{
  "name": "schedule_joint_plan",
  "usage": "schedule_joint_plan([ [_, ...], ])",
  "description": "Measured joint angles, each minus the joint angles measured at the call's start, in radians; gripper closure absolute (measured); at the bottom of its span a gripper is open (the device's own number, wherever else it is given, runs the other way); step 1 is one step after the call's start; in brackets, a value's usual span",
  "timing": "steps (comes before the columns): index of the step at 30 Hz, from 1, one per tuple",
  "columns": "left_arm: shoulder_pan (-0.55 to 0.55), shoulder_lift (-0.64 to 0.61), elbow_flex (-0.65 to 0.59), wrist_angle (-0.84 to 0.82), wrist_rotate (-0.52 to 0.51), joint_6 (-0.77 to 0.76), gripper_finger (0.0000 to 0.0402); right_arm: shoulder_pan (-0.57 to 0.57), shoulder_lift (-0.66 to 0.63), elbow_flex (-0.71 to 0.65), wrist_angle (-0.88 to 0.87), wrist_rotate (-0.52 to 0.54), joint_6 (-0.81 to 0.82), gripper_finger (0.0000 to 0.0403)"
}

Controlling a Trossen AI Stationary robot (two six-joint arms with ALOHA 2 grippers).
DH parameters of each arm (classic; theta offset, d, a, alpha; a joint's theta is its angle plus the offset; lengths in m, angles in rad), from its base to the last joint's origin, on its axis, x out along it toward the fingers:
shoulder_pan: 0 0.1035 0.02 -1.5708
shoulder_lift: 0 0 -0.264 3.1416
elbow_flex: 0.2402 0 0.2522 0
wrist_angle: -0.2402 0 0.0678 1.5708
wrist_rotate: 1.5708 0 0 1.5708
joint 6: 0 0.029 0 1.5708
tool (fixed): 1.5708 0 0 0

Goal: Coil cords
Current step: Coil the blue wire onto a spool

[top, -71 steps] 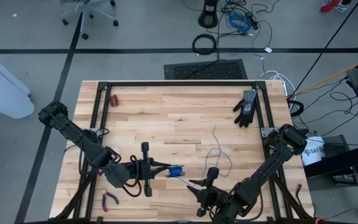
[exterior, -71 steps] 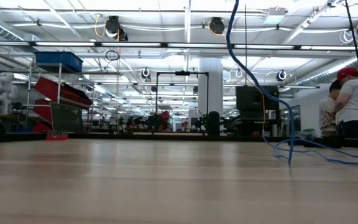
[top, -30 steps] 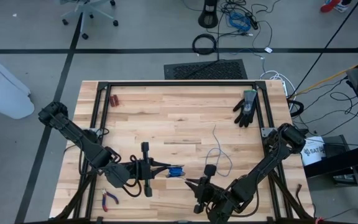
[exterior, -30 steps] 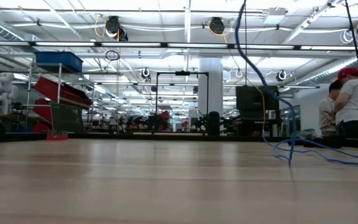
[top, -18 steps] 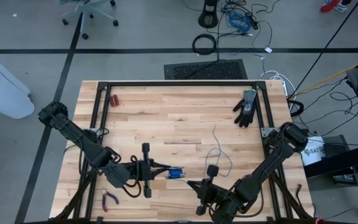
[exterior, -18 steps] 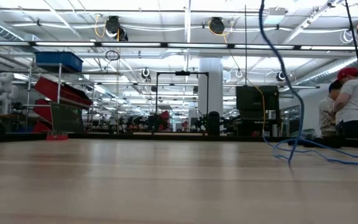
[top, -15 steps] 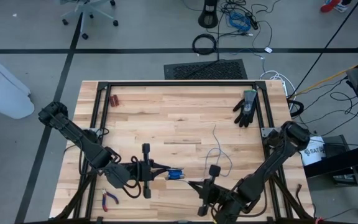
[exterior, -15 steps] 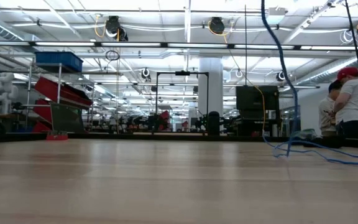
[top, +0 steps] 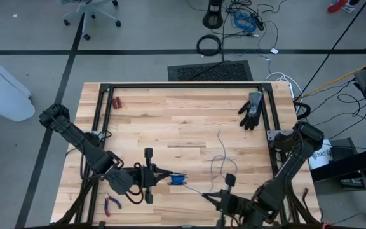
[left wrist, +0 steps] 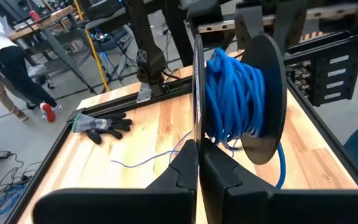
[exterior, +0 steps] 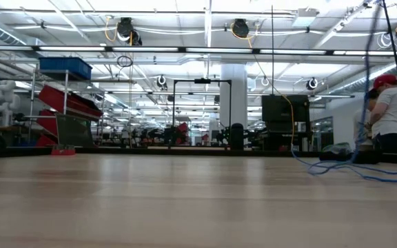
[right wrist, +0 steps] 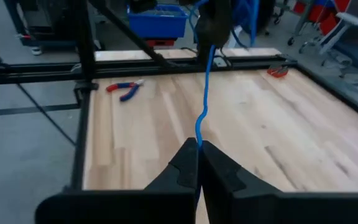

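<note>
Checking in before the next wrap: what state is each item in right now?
Black spool of blue cord: partly wound, rim pinched by left gripper.
Thin blue cord: slightly slack, pinched by right gripper.
Black glove: lying flat.
Red-handled pliers: lying untouched.

I can read only part of a word, "SAT", on the white box [top: 321,154] beside my right arm.

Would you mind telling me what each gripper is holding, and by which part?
The left gripper pinches the flat rim of a black spool wound with blue cable. The right gripper pinches the thin blue cable along its free length.
</note>
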Motion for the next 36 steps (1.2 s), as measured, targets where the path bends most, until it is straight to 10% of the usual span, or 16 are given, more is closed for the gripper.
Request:
schedule_joint_plan([
  [18, -0.012, 0.000, 0.000, -0.002, -0.030, 0.003, 0.0395, 0.124, -0.003, 0.000, -0.307, 0.006, 0.455, 0.0403],
  [36, -0.015, 0.004, 0.000, -0.064, -0.033, 0.016, 0.0395, 0.168, -0.052, 0.000, -0.265, 0.194, 0.444, 0.0403],
])
